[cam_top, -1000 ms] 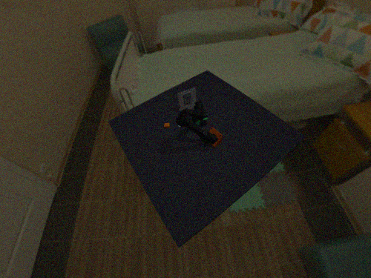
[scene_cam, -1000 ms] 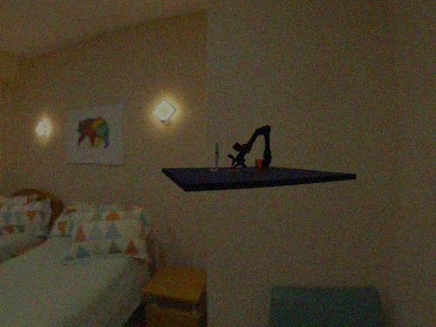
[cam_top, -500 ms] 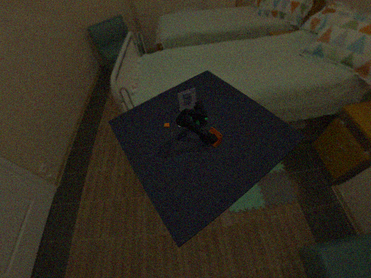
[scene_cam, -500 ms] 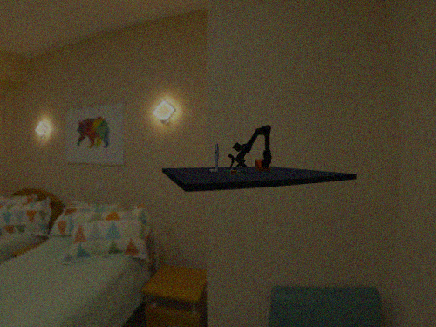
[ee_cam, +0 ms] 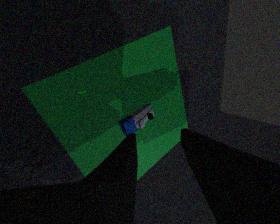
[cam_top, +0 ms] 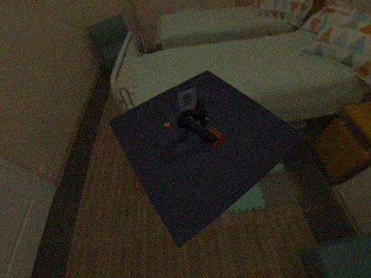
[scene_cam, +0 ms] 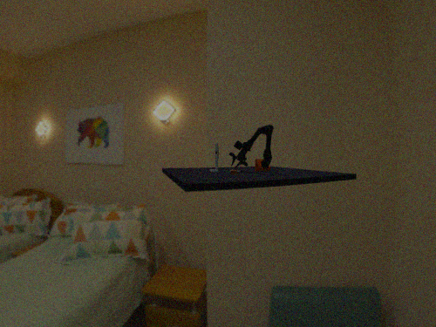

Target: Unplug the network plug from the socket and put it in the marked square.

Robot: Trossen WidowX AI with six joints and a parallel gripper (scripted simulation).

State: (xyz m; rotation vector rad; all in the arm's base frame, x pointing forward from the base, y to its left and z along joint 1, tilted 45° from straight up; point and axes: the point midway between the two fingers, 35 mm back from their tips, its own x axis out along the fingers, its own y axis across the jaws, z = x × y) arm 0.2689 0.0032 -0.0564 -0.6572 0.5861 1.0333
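Over the green square (ee_cam: 80, 105), jaws part-open, plug (ee_cam: 136, 121) seemingly free

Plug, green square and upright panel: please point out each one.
plug (ee_cam: 136, 121), wrist view, its blue-and-grey body
green square (ee_cam: 75, 105), wrist view, a bare part
upright panel (cam_top: 186, 97), top view, its pale face

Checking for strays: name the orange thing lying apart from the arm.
The small orange block, alone on the table; the bigger orange piece sits at the foot of the arm.
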